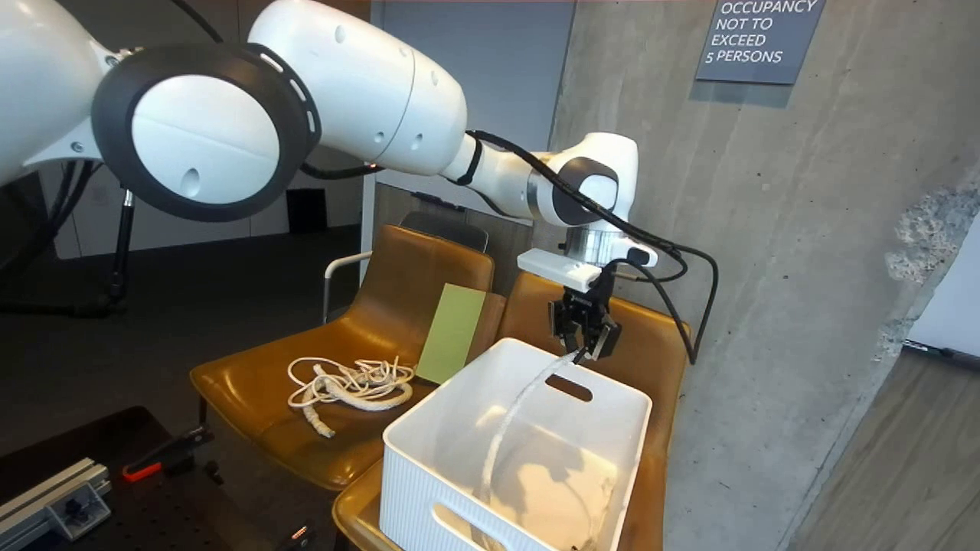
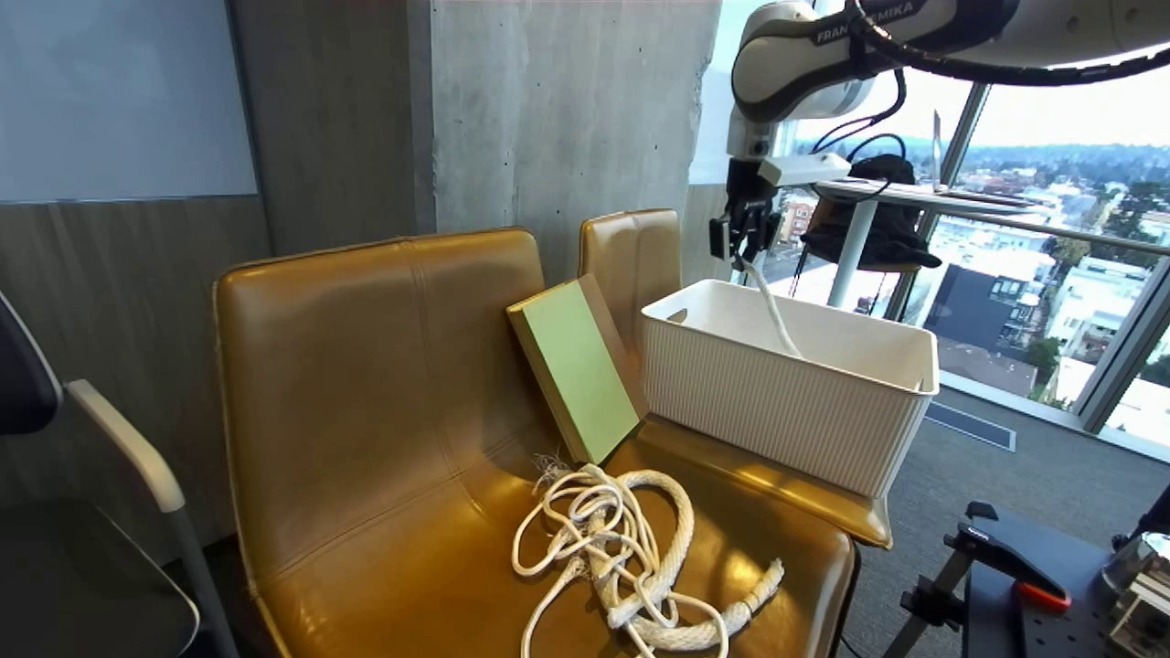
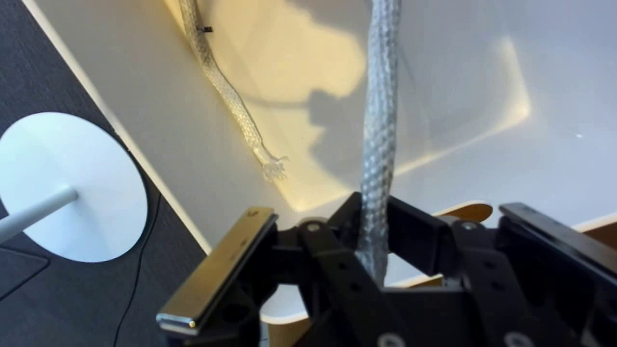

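Observation:
My gripper (image 1: 582, 353) is shut on a white braided rope (image 1: 496, 436) near its upper end, above the end wall of a white ribbed bin (image 1: 417, 490). In an exterior view the gripper (image 2: 739, 260) is above the bin (image 2: 777, 402), and the rope (image 2: 775, 315) hangs down into it. In the wrist view the rope (image 3: 382, 96) runs up between the closed fingertips (image 3: 373, 212). A rope length with a frayed end (image 3: 241, 115) lies on the bin floor. Whether it joins the held rope is out of frame there.
The bin stands on a brown leather chair. A tangled rope pile (image 2: 631, 557) lies on the adjacent chair (image 2: 366, 384). A green box (image 2: 580, 370) leans beside the bin. A concrete wall (image 1: 766, 268) stands behind. A dark table with a clamp (image 2: 1005, 562) is nearby.

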Controlling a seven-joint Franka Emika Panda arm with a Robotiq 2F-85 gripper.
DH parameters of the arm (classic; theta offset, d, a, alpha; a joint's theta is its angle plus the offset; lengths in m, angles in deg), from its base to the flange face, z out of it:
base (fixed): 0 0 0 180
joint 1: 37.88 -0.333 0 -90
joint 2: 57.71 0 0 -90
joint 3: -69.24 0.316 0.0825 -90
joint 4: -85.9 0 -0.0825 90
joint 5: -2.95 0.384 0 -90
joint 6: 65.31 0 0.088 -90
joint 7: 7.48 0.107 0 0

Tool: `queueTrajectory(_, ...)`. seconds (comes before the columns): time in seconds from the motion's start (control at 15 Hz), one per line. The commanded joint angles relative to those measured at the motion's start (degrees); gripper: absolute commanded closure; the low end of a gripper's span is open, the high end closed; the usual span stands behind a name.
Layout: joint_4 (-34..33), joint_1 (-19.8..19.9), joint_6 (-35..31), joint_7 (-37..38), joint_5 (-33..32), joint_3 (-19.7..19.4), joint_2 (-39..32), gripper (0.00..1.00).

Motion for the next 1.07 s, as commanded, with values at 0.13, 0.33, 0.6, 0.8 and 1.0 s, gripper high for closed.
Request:
queueTrajectory(0.13,3.9,-1.7,4.1,-2.5,-4.2,-1.7,9.4,0.97)
queueTrajectory(0.33,5.9,-4.5,4.6,-2.0,-7.7,-1.8,14.6,0.97)
queueTrajectory(0.6,6.0,-11.5,6.4,-1.3,-13.0,-1.1,19.7,0.97)
queueTrajectory(0.8,4.5,-18.3,8.4,-0.7,-16.8,-0.7,21.8,0.97)
queueTrajectory(1.0,2.1,-25.7,10.5,1.2,-20.1,-0.2,22.7,0.97)
